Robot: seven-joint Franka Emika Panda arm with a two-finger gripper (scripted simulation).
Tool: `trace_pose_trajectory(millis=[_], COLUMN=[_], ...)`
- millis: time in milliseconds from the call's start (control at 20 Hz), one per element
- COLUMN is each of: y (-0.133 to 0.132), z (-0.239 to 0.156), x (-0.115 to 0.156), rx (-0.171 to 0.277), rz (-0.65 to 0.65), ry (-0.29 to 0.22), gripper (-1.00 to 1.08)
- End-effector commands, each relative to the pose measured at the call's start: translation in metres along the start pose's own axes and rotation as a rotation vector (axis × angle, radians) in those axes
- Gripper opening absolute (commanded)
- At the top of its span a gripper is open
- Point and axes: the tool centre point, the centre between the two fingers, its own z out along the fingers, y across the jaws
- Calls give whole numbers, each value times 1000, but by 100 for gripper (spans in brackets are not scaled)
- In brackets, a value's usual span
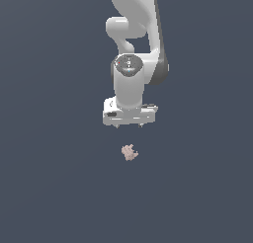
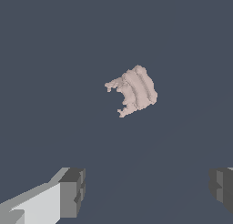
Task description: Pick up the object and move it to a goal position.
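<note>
Hovering above the dark surface, the pincer (image 1: 128, 125) is standing with its fingers (image 2: 72, 192) spread wide apart and nothing between them. The object (image 1: 130, 152) is lying on the dark desk (image 1: 49, 187), just below the pincer in the exterior view and apart from it; in the wrist view the same pale lump (image 2: 133, 92) is sitting ahead of the gap between the fingertips rather than inside it.

The main risk, as a judgement, is a missed or glancing grasp. The lump is looking very small against the pincer, and its outline is jagged, with a ridged side and a ragged, notched side. If the descent is coming down off-centre, one finger could be landing on the lump or nudging it sideways before the other reaches it. Pads closing on the ragged edge rather than the fuller ridged body could be squeezing it out or tipping it. A descent stopping too high could be closing on air over so low a thing.

Several things are staying hard to read. The goal position is not showing in either view, so how far the lump must travel cannot be told. The surface is giving no edges, texture or shadow, which is making the pincer's height over it uncertain. In the exterior view the fingertips are appearing only as small stubs under the white hand, and in the wrist view both fingers are being cut off by the frame. The lump's underside and true thickness are hidden.
</note>
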Motion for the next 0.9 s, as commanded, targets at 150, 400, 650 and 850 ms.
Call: trace_pose_trajectory(millis=[150,400,650,850], y=[-2,-13,-16,-15], z=[0,-1,-2,0], x=[1,4,4,6], rx=[-2,-13,-15,-16], rz=[-12,-67,-78,-89], ry=[2,12,15,15], gripper=[100,100,100,100])
